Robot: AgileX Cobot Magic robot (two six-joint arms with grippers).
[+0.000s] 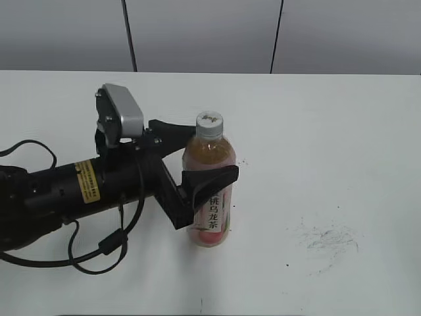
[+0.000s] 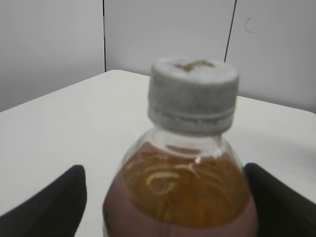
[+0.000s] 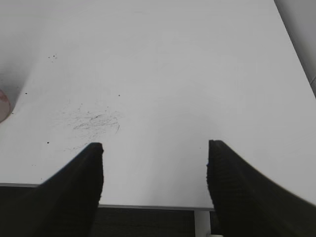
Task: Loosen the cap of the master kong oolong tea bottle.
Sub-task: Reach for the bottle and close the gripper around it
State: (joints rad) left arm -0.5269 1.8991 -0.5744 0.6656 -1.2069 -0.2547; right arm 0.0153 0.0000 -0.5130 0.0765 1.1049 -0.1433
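My left hand point(image 1: 205, 155) reaches in from the bottle's left with its fingers spread either side of the tea bottle point(image 1: 210, 191), which stands upright near the middle of the bench point(image 1: 342, 131); from the wrist view I cannot tell whether the fingers press the bottle or only flank it. The cap point(image 1: 210, 124) sits untouched above them, so I judge this the bracing step. My right hand point(image 3: 154, 170) hangs released over bare bench well right of the bottle, and next it must come across and pinch the cap to twist.
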